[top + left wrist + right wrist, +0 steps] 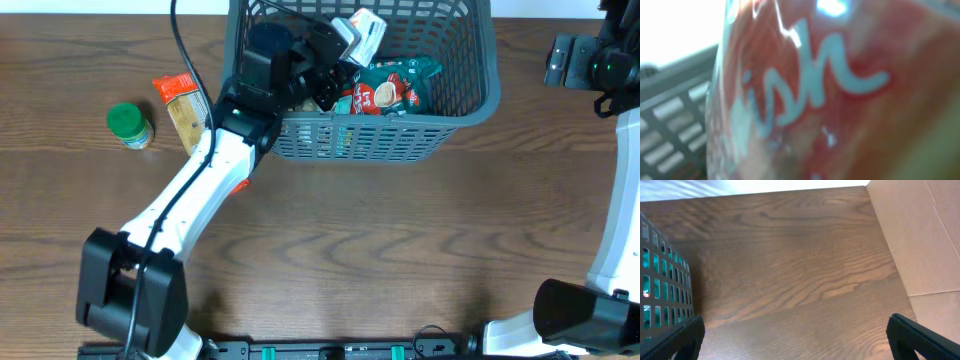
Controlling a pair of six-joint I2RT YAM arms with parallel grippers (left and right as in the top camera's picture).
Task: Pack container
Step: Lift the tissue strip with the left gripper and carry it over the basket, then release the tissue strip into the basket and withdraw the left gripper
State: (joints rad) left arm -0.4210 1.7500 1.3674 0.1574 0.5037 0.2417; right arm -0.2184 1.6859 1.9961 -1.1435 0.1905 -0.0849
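The container, a grey-blue lattice basket, stands at the back middle of the table. It holds red and teal packets and a white packet. My left gripper reaches into its left side. In the left wrist view a red packet with pale lettering fills the frame and hides the fingers, with the basket wall behind it. My right gripper is open and empty over bare table, to the right of the basket.
A green-lidded jar and an orange-topped tan packet lie on the table left of the basket. A cardboard sheet lies at the right edge. The right arm hovers at the far right.
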